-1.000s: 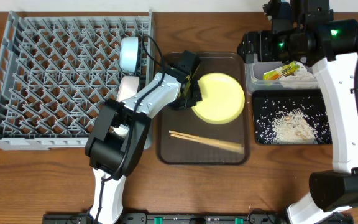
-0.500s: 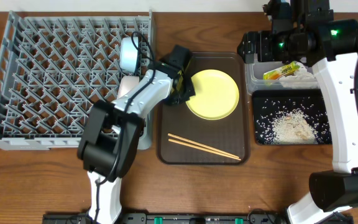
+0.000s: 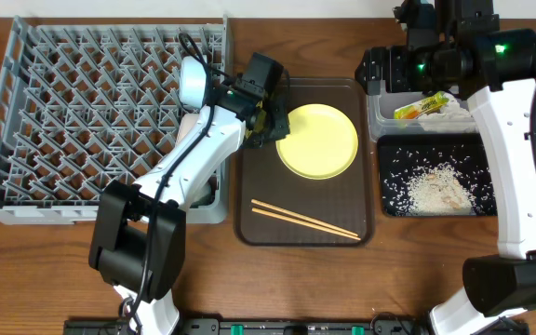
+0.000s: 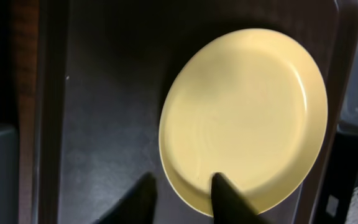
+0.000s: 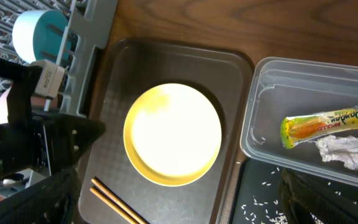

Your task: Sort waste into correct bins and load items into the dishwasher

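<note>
The grey dish rack (image 3: 82,112) fills the left of the counter (image 3: 63,270). A light blue bowl (image 3: 193,82) is already standing at the rack's right edge, so aim for free pegs near that side.

Beside the rack lies the brown serving tray (image 3: 259,177). The round yellow plate (image 3: 317,141) rests flat on its upper half, and the two chopsticks (image 3: 305,220) lie diagonally below, apart from the plate.

At the far right, the clear tub (image 3: 380,126) holds the snack wrapper (image 3: 422,107) and crumpled paper. The black tray (image 3: 394,200) below it holds the rice (image 3: 440,191). The waste looks sorted, so I judge that loading is what remains.

Your left pincer (image 4: 183,182) hovers well above the plate's left rim, released. Its fingers are parted and raised above the edge, one over the plate's face and one over bare tray.

- Seat the rim deep between them before you clench, because a shallow pinch on a glossy plate is likely to slip.
- Lift the gripped side first and let the plate tip upright.
- Carry it left, clear of the bowl, and lower it edge-on between two peg rows.

Your right pincer (image 5: 179,199) hangs wide apart and empty near the tub. Leave it parked there.
</note>
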You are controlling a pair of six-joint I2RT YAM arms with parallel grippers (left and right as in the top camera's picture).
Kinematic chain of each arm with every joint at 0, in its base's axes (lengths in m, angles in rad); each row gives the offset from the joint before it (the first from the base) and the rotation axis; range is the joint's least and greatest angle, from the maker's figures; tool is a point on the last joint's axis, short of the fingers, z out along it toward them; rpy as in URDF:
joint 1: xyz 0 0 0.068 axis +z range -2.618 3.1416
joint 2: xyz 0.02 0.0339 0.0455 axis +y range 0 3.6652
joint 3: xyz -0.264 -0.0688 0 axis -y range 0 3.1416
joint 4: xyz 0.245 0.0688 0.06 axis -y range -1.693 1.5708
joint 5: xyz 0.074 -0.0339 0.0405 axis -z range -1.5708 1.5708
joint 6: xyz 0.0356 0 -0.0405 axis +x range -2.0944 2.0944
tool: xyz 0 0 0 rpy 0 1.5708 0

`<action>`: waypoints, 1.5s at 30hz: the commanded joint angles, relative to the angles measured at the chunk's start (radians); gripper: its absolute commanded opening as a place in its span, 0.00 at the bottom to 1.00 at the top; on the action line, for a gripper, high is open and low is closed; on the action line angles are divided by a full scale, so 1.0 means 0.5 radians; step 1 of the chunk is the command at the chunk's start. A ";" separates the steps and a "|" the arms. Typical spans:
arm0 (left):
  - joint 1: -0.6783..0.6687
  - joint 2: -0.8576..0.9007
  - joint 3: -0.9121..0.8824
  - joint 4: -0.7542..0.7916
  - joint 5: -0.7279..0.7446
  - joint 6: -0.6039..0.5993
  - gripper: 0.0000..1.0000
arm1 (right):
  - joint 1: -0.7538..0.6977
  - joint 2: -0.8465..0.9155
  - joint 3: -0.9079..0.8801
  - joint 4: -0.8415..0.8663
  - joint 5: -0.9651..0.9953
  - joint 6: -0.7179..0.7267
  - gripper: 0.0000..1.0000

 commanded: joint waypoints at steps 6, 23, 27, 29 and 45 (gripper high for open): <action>0.002 0.116 0.008 0.021 -0.166 0.019 0.52 | 0.019 0.012 0.006 -0.002 0.004 0.003 0.99; -0.011 0.422 0.008 0.188 0.074 -0.066 0.55 | 0.019 0.012 0.006 -0.002 0.004 0.003 0.99; -0.034 0.478 0.008 0.265 0.134 -0.065 0.53 | 0.019 0.012 0.006 -0.002 0.004 0.003 0.99; -0.035 0.499 0.008 0.268 0.135 -0.066 0.49 | 0.019 0.012 0.006 -0.002 0.004 0.003 0.99; 0.038 0.536 0.009 0.381 0.500 -0.063 0.07 | 0.019 0.012 0.006 -0.002 0.004 0.003 0.99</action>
